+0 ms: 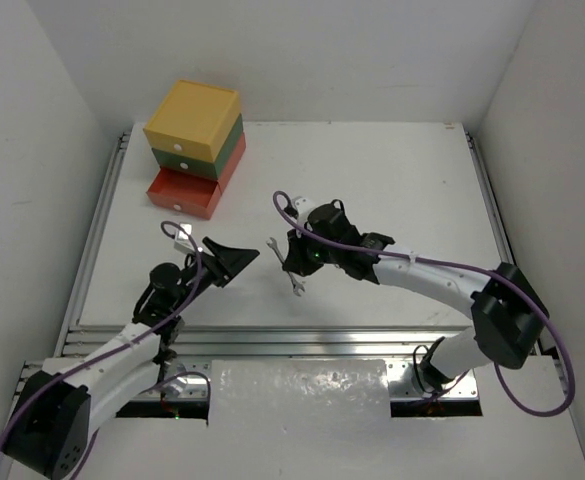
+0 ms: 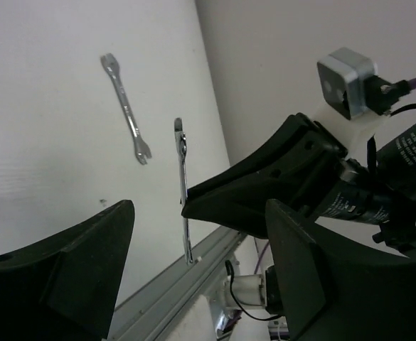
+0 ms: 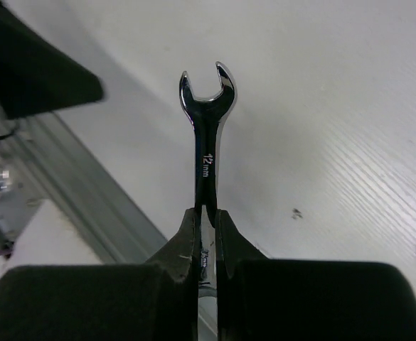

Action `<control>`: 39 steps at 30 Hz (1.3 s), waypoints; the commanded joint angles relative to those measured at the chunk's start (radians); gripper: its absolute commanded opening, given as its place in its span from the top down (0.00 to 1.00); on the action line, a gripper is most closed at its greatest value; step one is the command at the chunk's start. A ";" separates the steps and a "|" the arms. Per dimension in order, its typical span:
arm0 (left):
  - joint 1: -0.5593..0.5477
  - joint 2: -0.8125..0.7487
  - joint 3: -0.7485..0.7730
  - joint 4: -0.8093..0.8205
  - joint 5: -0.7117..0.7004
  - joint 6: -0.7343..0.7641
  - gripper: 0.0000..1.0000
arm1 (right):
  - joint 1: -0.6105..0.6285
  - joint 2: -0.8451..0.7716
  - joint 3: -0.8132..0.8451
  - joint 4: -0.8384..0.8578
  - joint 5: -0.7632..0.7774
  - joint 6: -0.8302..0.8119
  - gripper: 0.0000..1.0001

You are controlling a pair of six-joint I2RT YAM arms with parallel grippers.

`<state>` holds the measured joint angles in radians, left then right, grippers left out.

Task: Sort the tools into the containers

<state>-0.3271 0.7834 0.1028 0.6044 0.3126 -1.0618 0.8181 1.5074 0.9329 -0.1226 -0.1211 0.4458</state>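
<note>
Black matte finger pads (image 3: 183,240) of your right gripper (image 3: 206,222) fill the foreground, clenched flat on the shank of a wrench (image 3: 206,135). The wrench is polished silver with a slim flat shank, and "12mm" is stamped lengthwise along it. Its open-ended U-shaped head points away from the gripper, toward the table (image 1: 402,180). The head does not touch the surface.

Your landmark is the stack of three boxy drawers. The yellow drawer (image 1: 194,118) is on top, the dark green drawer (image 1: 230,152) is in the middle, and the red-orange drawer (image 1: 184,192) is at the bottom. Each front has a small white round knob. The bottom drawer juts a little forward of the two above it.

From the stack, the held wrench hangs well off to the right and nearer the arm bases. A second wrench (image 2: 126,106), silver and open at both ends, lies flat on the table just to the right of the held one.

Your left gripper (image 1: 236,262) is released. Its wedge-shaped black fingers are spread wide with nothing between them. It sits well apart from the stack, straight toward the arm bases, and points at the held wrench.

The table is white with fine parallel ridges.
</note>
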 commanded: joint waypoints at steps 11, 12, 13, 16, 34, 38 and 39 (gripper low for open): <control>-0.113 0.188 0.100 0.248 -0.075 -0.033 0.53 | 0.107 -0.092 0.072 0.109 -0.131 -0.018 1.00; -0.119 0.198 0.101 0.251 -0.078 -0.035 0.64 | 0.110 -0.092 0.073 0.116 -0.126 -0.013 1.00; -0.124 0.206 0.106 0.256 -0.078 -0.038 0.71 | 0.108 -0.092 0.073 0.117 -0.121 -0.010 1.00; -0.150 0.221 0.116 0.253 -0.081 -0.040 1.00 | 0.110 -0.093 0.076 0.146 -0.085 0.008 1.00; 0.459 0.503 0.814 -0.676 -0.219 0.183 1.00 | -0.051 -0.346 0.003 -0.184 0.227 0.018 0.01; 0.491 0.667 0.935 -0.692 -0.286 0.161 1.00 | -0.092 -0.392 -0.019 -0.213 0.232 -0.005 0.01; 0.496 0.698 0.989 -0.695 -0.305 0.160 1.00 | -0.099 -0.394 -0.020 -0.225 0.230 -0.007 0.01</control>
<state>0.1715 1.4139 0.9985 -0.0154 0.0338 -0.9142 0.7395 1.1194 0.9287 -0.3107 0.0834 0.4637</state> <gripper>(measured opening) 0.047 0.986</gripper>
